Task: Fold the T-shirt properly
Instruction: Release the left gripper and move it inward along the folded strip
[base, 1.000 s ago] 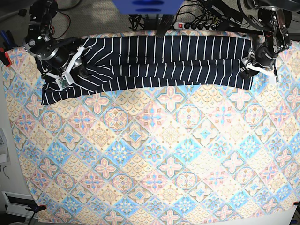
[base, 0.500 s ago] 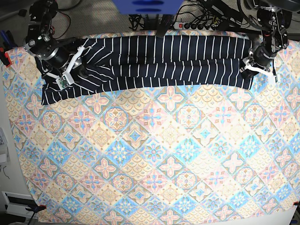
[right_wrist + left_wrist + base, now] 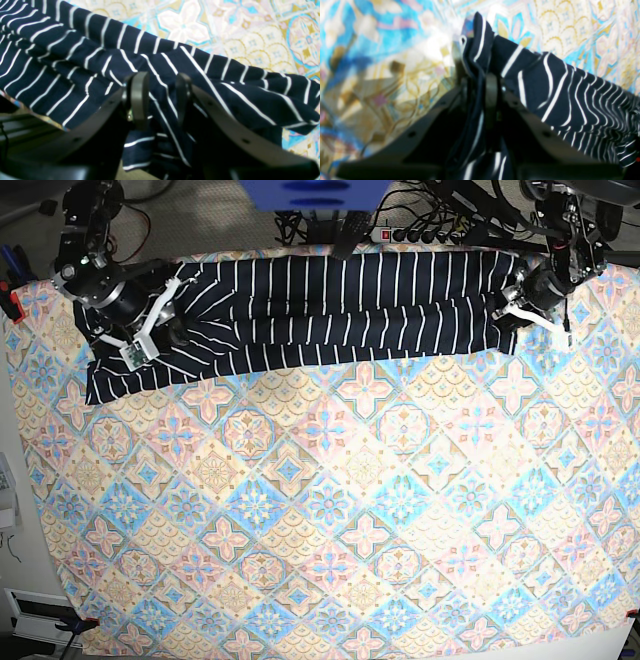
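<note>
T-shirt (image 3: 340, 310) spread along far edge of patterned cloth (image 3: 330, 510), left gripper (image 3: 480, 75) pinching its bunched end, right gripper (image 3: 160, 97) partly parted, hovering above the opposite end

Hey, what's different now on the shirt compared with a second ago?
The left gripper closed on the T-shirt at its end and has started drawing it inward, so that edge now sits farther from the side of the patterned cloth. The right gripper stayed put above the other end, and the rest of the shirt lies as before.
</note>
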Available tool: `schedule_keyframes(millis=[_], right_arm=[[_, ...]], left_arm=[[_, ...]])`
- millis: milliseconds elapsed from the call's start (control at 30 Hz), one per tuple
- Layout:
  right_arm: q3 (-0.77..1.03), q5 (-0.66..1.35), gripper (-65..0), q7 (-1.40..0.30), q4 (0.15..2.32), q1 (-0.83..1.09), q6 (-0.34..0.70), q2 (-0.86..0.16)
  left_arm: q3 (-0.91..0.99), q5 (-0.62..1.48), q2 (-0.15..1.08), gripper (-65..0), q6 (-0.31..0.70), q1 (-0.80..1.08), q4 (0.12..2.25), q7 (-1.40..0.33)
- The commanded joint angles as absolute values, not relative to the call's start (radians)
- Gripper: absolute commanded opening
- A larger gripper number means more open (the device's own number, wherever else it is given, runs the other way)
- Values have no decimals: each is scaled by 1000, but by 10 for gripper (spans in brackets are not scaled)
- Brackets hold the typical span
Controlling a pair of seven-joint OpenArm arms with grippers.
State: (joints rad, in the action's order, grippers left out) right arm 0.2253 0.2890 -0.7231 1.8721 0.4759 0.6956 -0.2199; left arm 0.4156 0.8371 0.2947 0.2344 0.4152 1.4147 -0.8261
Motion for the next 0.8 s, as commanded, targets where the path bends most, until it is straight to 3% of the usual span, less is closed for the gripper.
schedule_keyframes(millis=[0, 100, 400, 667, 767], right_arm=[[231, 303, -470, -700, 1890, 472, 696, -231], [232, 303, -470, -700, 1890, 472, 696, -231], [228, 303, -470, -700, 1890, 473, 697, -231], [200, 303, -470, -700, 1891, 473, 697, -231], [206, 303, -470, -700, 1890, 473, 697, -231]], left_arm=[[447, 828, 318, -610, 226, 417, 1423, -814], [509, 828, 320, -650, 225, 404, 1423, -814], [704, 820, 325, -650, 223, 331, 1420, -814], [704, 837, 352, -650, 226, 291, 1454, -823], [704, 883, 295, -650, 228, 321, 1535, -915]])
